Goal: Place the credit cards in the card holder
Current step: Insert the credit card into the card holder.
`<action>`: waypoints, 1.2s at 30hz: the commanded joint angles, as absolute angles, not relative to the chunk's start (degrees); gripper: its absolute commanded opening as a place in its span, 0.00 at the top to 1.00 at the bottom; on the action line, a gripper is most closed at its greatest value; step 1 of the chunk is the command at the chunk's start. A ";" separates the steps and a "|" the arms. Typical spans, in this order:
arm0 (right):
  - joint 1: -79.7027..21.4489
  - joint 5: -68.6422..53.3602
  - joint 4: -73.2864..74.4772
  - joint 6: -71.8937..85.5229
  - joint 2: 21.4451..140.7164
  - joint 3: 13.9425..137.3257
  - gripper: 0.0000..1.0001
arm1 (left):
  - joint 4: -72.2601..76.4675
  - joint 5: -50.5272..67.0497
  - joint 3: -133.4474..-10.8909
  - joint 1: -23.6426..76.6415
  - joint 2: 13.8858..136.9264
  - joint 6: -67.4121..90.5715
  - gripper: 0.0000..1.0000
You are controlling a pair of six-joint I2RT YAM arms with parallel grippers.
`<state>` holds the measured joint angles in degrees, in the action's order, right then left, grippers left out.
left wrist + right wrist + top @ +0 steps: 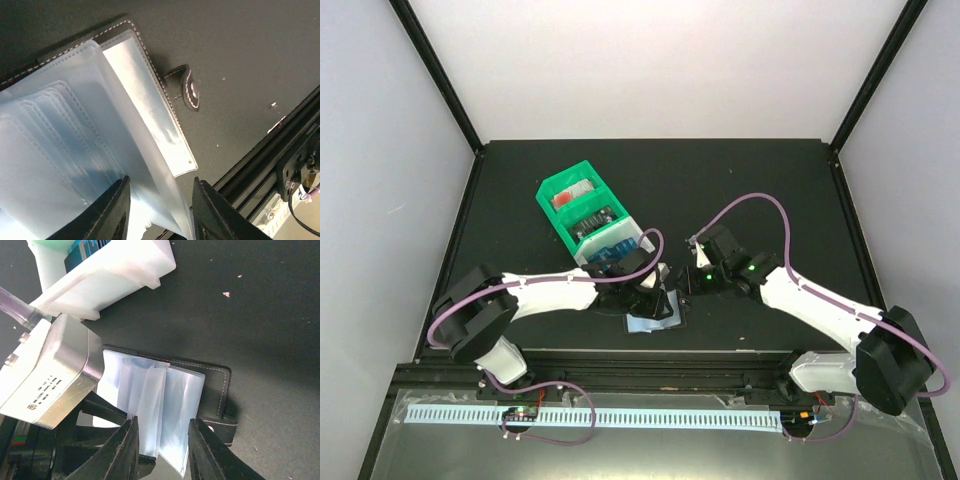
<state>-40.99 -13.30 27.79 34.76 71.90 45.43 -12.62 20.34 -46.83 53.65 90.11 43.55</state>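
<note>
The black card holder [655, 318] lies open near the table's front edge, its clear pale sleeves fanned up. In the left wrist view the sleeves [75, 145] fill the left side and the strap clasp [190, 91] lies on the mat. My left gripper [160, 212] is open, with a sleeve edge between its jaws. My right gripper [162, 450] is open well above the table by the card holder's back right corner, its jaws empty. Blue credit cards [604, 256] stand in the white bin; they also show in the right wrist view [82, 252].
A green bin [578, 205] joined to a white bin [620, 240] stands behind the card holder; the white bin [115, 275] is close to my left wrist body [50, 370]. A black rail [280, 135] runs along the table's front edge. Both grippers crowd together near the holder.
</note>
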 commanded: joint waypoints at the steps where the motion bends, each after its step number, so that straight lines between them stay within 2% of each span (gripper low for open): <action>1: -40.69 -12.04 28.04 35.05 70.48 44.80 0.70 | -13.98 19.74 -49.04 54.27 91.18 42.54 0.62; 13: -40.65 -3.54 33.26 38.28 70.00 45.90 0.62 | -9.71 23.73 -51.20 55.01 93.42 42.10 0.55; 18: -40.64 -4.69 33.09 37.79 69.38 46.01 0.61 | -8.92 24.42 -50.82 55.19 93.43 42.06 0.52; 23: -40.60 -5.94 32.80 36.65 67.62 46.57 0.59 | -7.33 24.50 -50.87 55.62 92.30 42.13 0.51; 32: -40.59 -1.05 35.99 38.67 67.28 47.13 0.58 | -7.51 23.98 -51.60 55.93 92.38 41.60 0.50; 36: -40.65 1.62 36.91 39.34 66.36 47.31 0.58 | -7.12 22.75 -51.66 56.16 90.75 40.87 0.55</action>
<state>-40.99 -2.81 35.16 38.09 68.07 45.84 -9.02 23.33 -49.36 55.48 92.68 42.54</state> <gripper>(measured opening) 0.417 0.476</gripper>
